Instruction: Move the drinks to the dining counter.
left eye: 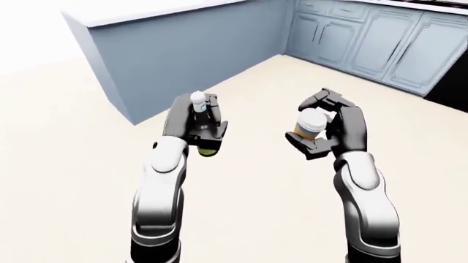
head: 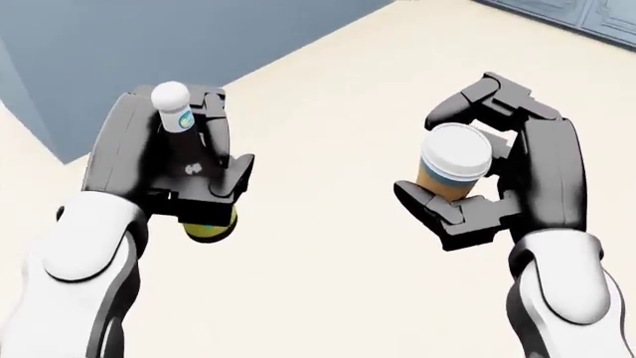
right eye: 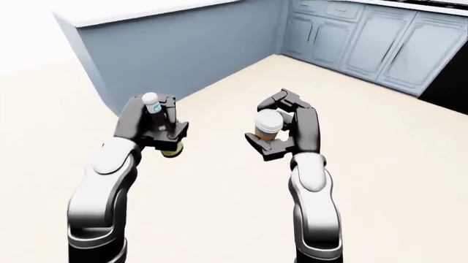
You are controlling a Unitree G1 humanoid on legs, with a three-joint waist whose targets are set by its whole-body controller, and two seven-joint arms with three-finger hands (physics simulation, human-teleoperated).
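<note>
My left hand [head: 184, 160] is shut on a small bottle [head: 173, 103] with a white cap and a yellow-green bottom, held upright at the left of the head view. At the right, my right hand [head: 487, 175] is shut on a paper coffee cup [head: 454, 160] with a white lid and tan sleeve. Both drinks hang above the cream floor [head: 328, 224]. The grey-blue counter [left eye: 175, 46] with a white top stands at the upper left of the left-eye view, beyond my hands.
Grey-blue cabinet doors [left eye: 380, 41] run along the upper right of the left-eye view. A dark appliance edge [left eye: 452, 90] shows at the far right. The counter's near corner [left eye: 128, 118] lies left of my left hand.
</note>
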